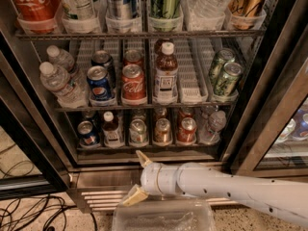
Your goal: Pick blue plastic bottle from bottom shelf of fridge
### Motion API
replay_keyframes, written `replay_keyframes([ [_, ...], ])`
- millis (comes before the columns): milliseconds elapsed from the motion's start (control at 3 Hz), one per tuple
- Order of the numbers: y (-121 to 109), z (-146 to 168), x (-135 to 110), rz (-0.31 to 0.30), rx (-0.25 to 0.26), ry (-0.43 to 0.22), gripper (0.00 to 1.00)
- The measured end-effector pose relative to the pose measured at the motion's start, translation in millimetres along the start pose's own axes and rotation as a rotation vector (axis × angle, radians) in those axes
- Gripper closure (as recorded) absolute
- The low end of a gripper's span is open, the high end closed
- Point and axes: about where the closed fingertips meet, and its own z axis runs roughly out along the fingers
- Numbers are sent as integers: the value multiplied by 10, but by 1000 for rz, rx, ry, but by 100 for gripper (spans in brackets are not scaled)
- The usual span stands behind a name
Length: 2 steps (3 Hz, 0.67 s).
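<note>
The blue plastic bottle [111, 129] stands upright on the fridge's bottom shelf [144, 151], second lane from the left. It has a white cap, dark liquid and a pale label. My gripper [138, 177] hangs in front of the fridge [98, 178], just below the shelf's front lip and slightly right of the bottle. It is open, with one tan fingertip [143, 159] pointing up toward the shelf and the other low. Nothing is between them. The white arm reaches in from the lower right.
On the bottom shelf, a Pepsi can [86, 133] stands left of the bottle, with several cans [162, 130] and a water bottle [211, 126] to its right. A larger brown bottle [166, 73] is on the rack above. A clear plastic bin [163, 216] lies below the arm, and cables [29, 211] cross the floor at left.
</note>
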Motion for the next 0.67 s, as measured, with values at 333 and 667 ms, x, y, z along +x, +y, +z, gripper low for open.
replay_keyframes([
  [333, -65, 120, -81, 38, 53, -76, 0],
  [667, -8, 220, -265, 46, 100, -129, 0],
])
